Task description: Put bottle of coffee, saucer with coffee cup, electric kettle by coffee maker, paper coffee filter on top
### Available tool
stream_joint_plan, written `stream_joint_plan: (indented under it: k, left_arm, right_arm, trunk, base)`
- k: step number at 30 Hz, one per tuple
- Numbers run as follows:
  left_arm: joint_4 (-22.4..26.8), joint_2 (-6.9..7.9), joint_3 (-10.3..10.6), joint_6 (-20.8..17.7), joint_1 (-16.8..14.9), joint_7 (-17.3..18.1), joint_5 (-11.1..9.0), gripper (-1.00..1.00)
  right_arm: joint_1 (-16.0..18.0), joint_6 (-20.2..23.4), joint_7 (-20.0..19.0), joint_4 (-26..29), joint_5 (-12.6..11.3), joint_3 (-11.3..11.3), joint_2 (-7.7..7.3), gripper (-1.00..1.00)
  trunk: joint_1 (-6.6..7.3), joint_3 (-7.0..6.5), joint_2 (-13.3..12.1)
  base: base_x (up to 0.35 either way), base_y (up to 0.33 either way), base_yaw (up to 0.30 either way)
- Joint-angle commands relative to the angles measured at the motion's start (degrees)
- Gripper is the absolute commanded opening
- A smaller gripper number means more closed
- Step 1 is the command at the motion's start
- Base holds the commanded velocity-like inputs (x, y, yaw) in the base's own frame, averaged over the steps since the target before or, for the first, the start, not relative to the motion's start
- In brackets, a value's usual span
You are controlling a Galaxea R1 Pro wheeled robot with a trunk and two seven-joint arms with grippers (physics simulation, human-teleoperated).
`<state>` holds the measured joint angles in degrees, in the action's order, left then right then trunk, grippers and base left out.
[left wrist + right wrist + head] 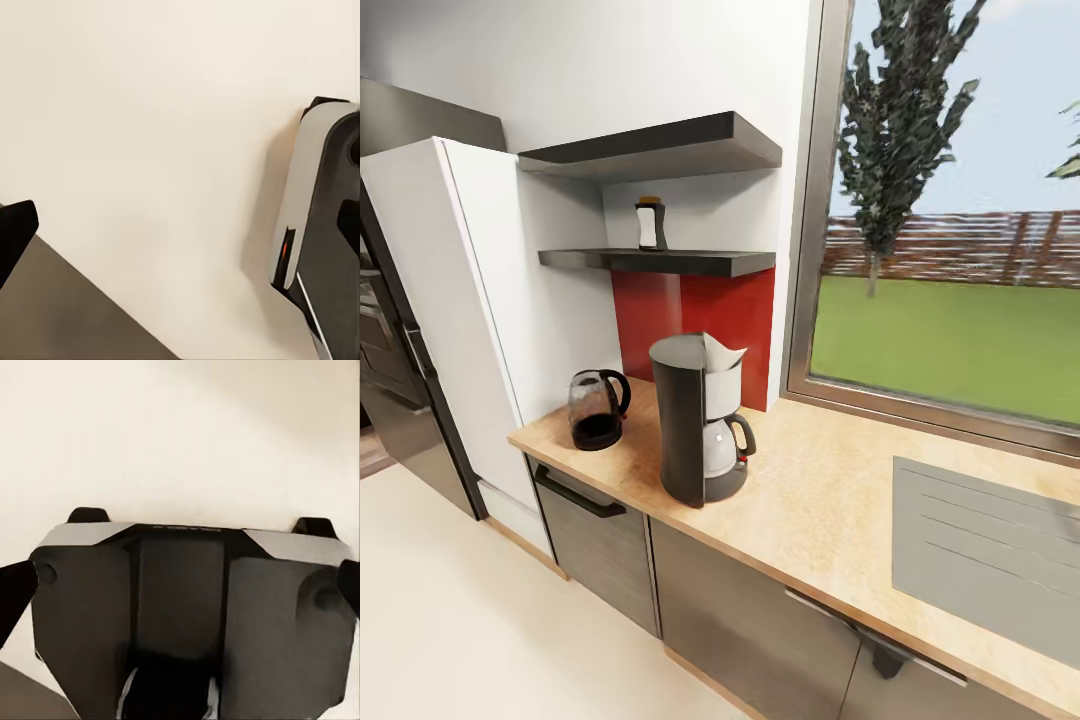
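- Nearest, through my left wrist camera, I see pale cream floor (150, 135) and the grey and black edge of my own base (319, 225) at the frame's right. One dark fingertip of my left pincer (15, 232) shows at the left edge; I cannot tell whether that pincer is apart or together.
- Through my right wrist camera, my base (187, 607) sits across the lower frame, over the same floor. Dark fingertips (15, 596) of my right pincer show at both side edges, so it stands apart, holding nothing.
- From my head camera, the counter (830, 500) runs from centre left to lower right, above grey cabinet fronts (595, 545).
- The coffee maker (695, 420) stands upright on it, centre frame.
- The electric kettle (597, 408) stands just left of it, near the counter's left end.
- Farther back, the bottle of coffee (650, 222) stands upright on the kitchen shelf (660, 262), above the red backsplash (695, 315).
- A window (950, 220) occupies the upper right.
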<state>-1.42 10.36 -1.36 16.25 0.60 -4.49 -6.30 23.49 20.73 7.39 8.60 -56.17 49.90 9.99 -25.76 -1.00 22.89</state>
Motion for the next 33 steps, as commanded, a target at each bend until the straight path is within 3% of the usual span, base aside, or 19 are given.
stream_joint_plan:
  k: [1,3,7,13,16,33]
  left_arm:
    - [-0.03,-0.20,-0.18,1.05,-0.03,0.11,-0.49,1.00]
    - [0.36,-0.44,-0.22,1.54,-0.01,0.28,-0.53,1.00]
    - [2.66,-0.67,-0.38,1.89,0.01,0.51,-0.62,1.00]
    - [3.80,-0.99,-0.42,1.91,-0.07,0.55,-0.97,1.00]
    - [4.64,-1.10,-0.48,1.92,-0.07,0.53,-1.13,1.00]
    - [5.11,-1.13,-0.65,1.86,-0.07,0.62,-1.18,1.00]
  right_arm:
    - [-3.14,-10.91,-10.49,-5.31,5.23,0.80,0.01,1.00]
    - [-5.48,-15.25,-13.48,-6.33,6.82,0.88,-2.23,1.00]
    - [-11.36,-20.12,-15.38,-6.97,7.82,0.94,-6.79,1.00]
    - [-13.10,-22.52,-15.61,-7.07,8.02,0.90,-7.91,1.00]
    - [-14.06,-22.86,-15.61,-7.10,8.08,0.92,-9.91,1.00]
    - [-14.26,-22.86,-15.28,-6.96,8.18,0.99,-10.03,1.00]
  trunk:
    - [-0.02,-0.01,0.03]
    - [-0.02,-0.01,0.03]
    - [-0.02,-0.01,0.03]
    - [-0.02,-0.01,0.03]
    - [-0.02,-0.01,0.03]
    - [-0.02,0.56,0.03]
  base:
    - [0.000,0.000,0.000]
    - [0.000,0.000,0.000]
    - [0.000,0.000,0.000]
    - [0.000,0.000,0.000]
    - [0.000,0.000,0.000]
    - [0.051,0.056,0.165]
